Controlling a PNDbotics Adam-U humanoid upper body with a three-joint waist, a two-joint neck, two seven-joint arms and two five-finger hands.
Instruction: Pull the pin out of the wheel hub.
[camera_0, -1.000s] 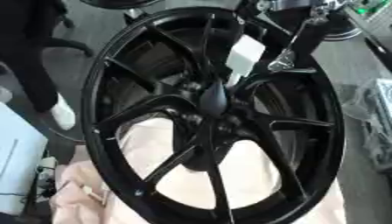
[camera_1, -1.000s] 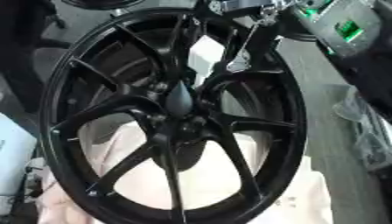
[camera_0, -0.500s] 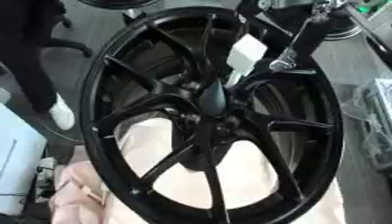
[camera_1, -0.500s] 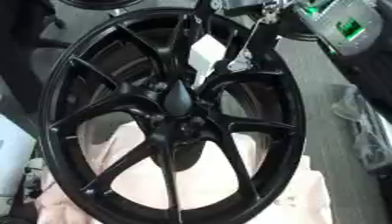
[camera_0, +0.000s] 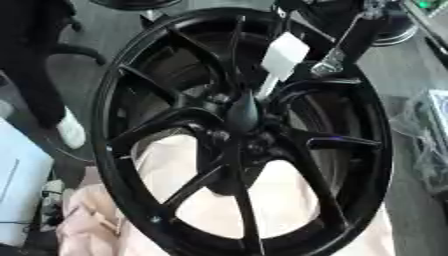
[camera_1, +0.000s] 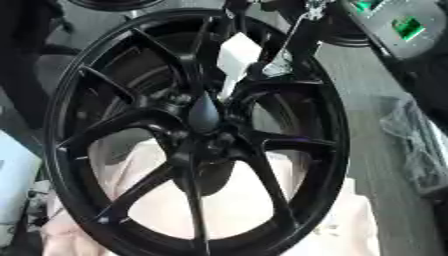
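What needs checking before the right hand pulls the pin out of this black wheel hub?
1. Black tapered pin seated at the hub of the black spoked alloy wheel: ok.
2. Right hand close to the pin: ok, just up-right of it.
3. Hold on the pin: not ok, the right hand holds a white bottle.
4. White bottle clear of the pull path: not ok, in the right hand with its nozzle toward the hub.
5. Wheel lying on pale cloth: ok.
6. Left hand steadying the wheel: not ok, not in view.

Floor (camera_0: 105, 60) is plain grey and evenly lit, with no strong shadows. A pale pink cloth (camera_0: 87, 230) lies bunched at the lower edge; a white panel (camera_0: 17, 195) stands at lower left with a cable just beside it. Clear plastic wrap (camera_1: 411, 135) sits crumpled at the right edge, and a dark device with green lights (camera_1: 398, 27) occupies the upper right corner.
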